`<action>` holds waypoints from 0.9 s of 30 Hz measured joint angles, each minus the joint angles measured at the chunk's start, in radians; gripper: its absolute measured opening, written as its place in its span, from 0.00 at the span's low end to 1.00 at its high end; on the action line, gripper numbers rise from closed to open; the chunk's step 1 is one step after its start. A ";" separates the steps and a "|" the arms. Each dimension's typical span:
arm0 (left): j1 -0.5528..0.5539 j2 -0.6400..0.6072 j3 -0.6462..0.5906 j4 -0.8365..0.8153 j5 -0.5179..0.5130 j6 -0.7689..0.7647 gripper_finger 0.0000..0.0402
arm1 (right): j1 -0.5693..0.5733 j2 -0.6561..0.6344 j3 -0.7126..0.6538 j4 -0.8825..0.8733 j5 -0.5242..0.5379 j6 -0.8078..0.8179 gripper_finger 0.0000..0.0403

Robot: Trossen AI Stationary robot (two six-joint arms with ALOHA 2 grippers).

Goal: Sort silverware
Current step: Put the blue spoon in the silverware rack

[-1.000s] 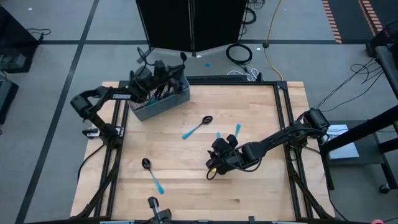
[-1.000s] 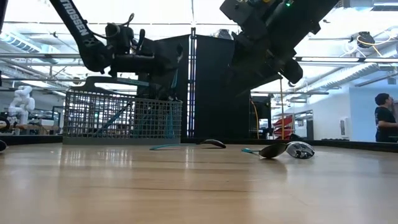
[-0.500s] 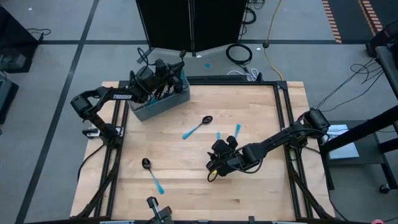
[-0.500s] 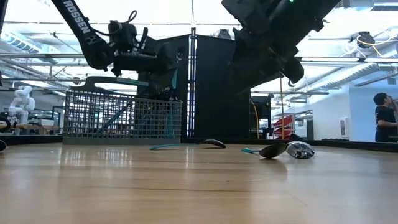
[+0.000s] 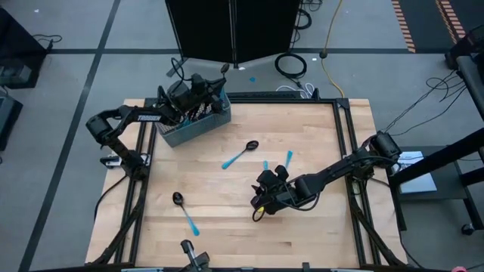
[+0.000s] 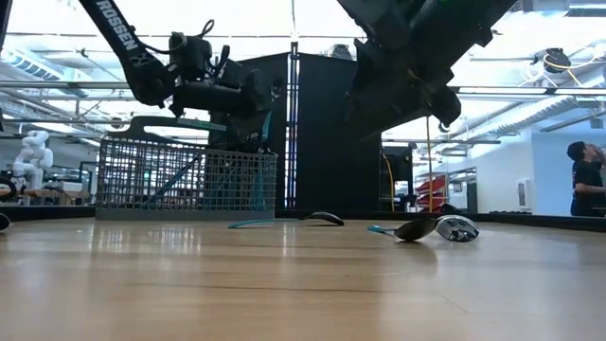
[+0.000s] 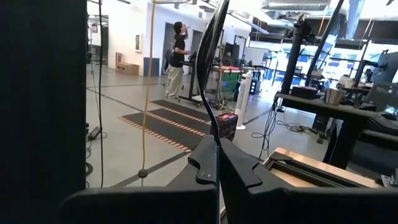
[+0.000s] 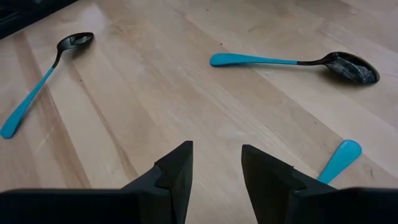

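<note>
Wooden table [image 5: 318, 128], dark-framed: wire basket [image 5: 193, 125] at the far left corner; one spoon [image 5: 240, 154] near centre, another spoon [image 5: 184, 211] toward the near left, two blue handles [image 5: 288, 158] just right of centre, partly under the right arm.

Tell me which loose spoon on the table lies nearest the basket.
The spoon in the table's middle, bowl pointing toward the far right. The other spoon lies by the table's near edge, farther off.
</note>
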 joint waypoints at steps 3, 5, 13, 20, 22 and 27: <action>0.000 0.000 -0.001 0.000 0.000 -0.009 0.00 | 0.000 0.000 0.000 0.000 0.000 0.000 0.32; 0.000 0.000 -0.020 0.022 0.001 -0.052 0.00 | 0.000 0.000 0.000 0.000 0.000 0.000 0.32; 0.000 -0.002 -0.127 0.227 0.003 -0.065 0.00 | 0.001 0.000 0.000 0.002 -0.023 0.000 0.32; -0.011 0.001 -0.127 0.217 -0.002 -0.049 0.00 | 0.000 0.000 0.000 0.029 -0.023 -0.020 0.32; -0.011 0.001 -0.127 0.207 -0.002 -0.046 0.00 | 0.000 0.000 0.000 0.047 -0.023 -0.034 0.32; -0.011 0.001 -0.127 0.191 -0.006 -0.044 0.00 | 0.000 0.000 0.000 0.085 -0.023 -0.075 0.32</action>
